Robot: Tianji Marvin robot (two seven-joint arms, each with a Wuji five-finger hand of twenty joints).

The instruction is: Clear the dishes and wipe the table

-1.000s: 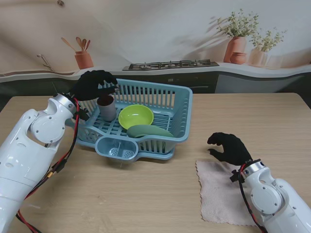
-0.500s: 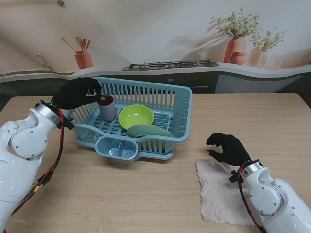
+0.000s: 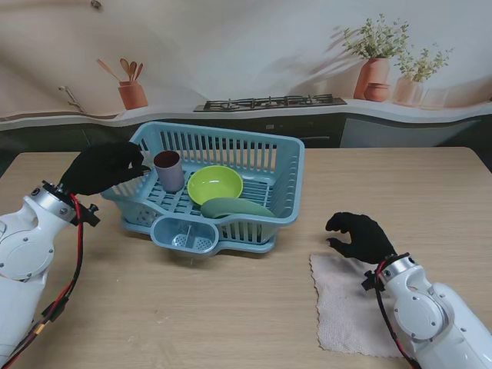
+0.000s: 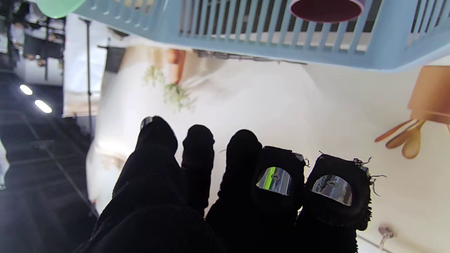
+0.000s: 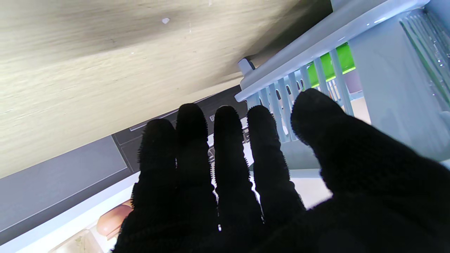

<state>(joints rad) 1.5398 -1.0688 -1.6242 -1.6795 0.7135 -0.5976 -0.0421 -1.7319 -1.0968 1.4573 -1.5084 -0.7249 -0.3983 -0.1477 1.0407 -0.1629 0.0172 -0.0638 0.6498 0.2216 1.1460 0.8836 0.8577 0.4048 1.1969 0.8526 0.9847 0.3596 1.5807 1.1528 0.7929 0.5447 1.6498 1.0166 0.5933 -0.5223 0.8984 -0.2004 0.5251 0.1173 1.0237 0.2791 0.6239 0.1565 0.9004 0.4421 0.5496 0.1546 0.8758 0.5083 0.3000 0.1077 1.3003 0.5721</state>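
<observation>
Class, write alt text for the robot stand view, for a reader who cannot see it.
A blue dish rack on a wooden table holds a pale lilac cup, a lime bowl and a green plate. The left hand hovers beside the rack, the right hand over a beige cloth.

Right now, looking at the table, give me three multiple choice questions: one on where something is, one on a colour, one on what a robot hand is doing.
1. Where does the cup stand?
A. in the dish rack
B. on the cloth
C. on the bare table

2. What colour is the bowl?
A. red
B. lime green
C. white

3. What does the left robot hand hold?
A. the cup
B. the cloth
C. nothing

Answers:
1 A, the cup is upright inside the rack's left end.
2 B, the bowl shows bright lime green beside the cup.
3 C, the hand hangs outside the rack's left wall, nothing in it.
</observation>
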